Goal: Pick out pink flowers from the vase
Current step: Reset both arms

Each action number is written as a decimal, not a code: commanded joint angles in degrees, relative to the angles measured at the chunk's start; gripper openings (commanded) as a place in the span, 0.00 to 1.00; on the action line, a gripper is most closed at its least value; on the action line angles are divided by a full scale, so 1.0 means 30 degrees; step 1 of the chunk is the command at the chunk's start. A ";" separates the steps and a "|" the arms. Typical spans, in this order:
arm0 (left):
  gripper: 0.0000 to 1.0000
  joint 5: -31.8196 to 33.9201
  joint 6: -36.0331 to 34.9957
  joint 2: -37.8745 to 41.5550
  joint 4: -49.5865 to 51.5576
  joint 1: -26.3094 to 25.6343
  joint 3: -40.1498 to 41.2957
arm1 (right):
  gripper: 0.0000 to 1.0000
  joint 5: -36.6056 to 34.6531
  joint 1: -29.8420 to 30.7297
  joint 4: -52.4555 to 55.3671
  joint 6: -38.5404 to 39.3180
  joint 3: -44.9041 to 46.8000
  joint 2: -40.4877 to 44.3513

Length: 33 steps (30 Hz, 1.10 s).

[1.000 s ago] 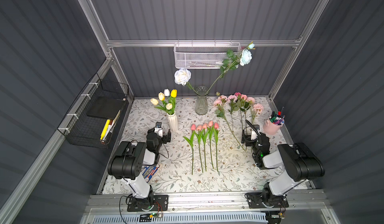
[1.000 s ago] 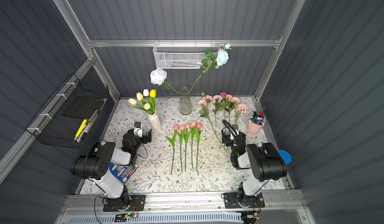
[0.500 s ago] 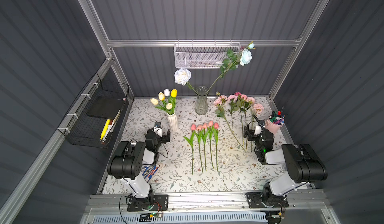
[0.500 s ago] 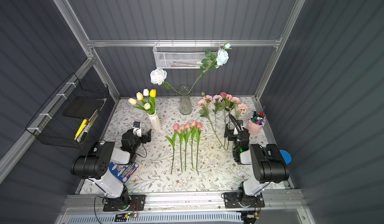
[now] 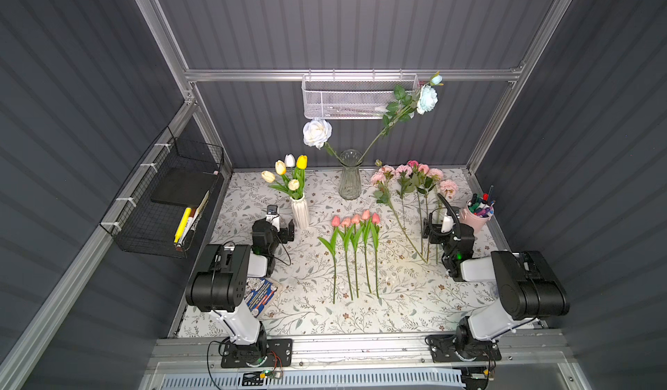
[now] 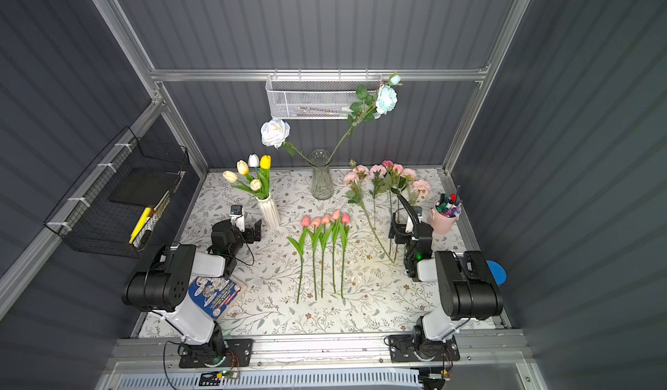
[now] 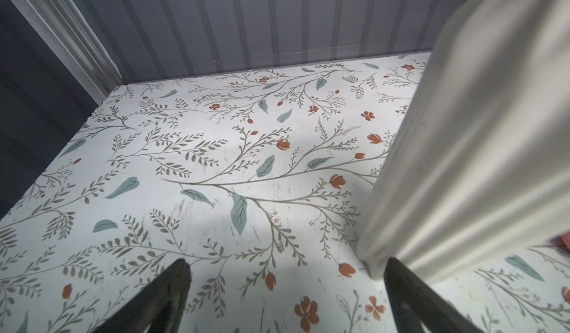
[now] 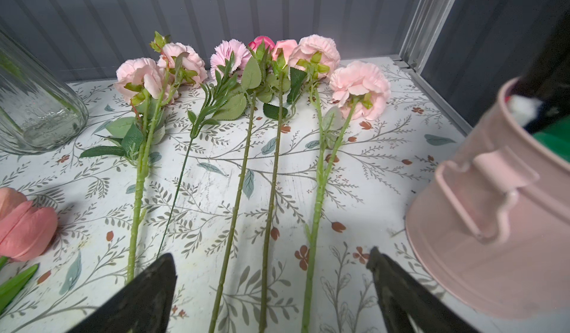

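Pink flowers (image 5: 382, 196) are all out of the glass vase (image 5: 350, 177), by the look of both top views. Five salmon tulips (image 5: 355, 220) lie side by side mid-counter, stems toward the robot. The pale pink roses & peonies (image 8: 246, 66), w/ one magenta bloom among them, lie flat in a row right of the vase, heads toward the back wall.

The vase holds only a white rose (image 5: 317, 133) & a pale blue rose (image 5: 427, 99). The vase's inside is small at this range, so a short hidden stem can't be ruled out. My read: picking is done, nothing left but to back off.

Yellow & cream tulips (image 5: 290, 169) stand in the white vase (image 5: 301, 211); not targets.

Right claw (image 8: 271, 256) is spread wide & empty, low over the rose stems, pink cup (image 8: 493, 223) just beside it. Left claw (image 7: 287, 266) is spread wide too, nothing in it, low over bare counter (image 7: 185, 162) just beside the white vase's foot.
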<state>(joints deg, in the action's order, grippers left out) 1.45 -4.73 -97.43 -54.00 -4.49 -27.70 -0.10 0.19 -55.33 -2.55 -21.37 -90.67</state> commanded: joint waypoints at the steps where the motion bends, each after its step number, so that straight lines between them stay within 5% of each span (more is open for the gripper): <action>1: 0.99 0.0108 0.0259 -0.0131 0.0145 0.0091 -0.0053 | 0.99 0.0415 -0.0033 0.0229 0.0226 -0.0100 0.0392; 33: 0.99 0.0274 0.0201 -0.0144 0.0179 -0.0024 -0.0082 | 0.99 0.0067 -0.0047 0.0953 -0.0182 -0.0320 0.0518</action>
<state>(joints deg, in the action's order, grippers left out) 1.50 -4.69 -97.43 -53.93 -4.51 -27.70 0.03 0.14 -52.42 -2.59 -21.41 -89.52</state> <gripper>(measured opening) 0.993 0.990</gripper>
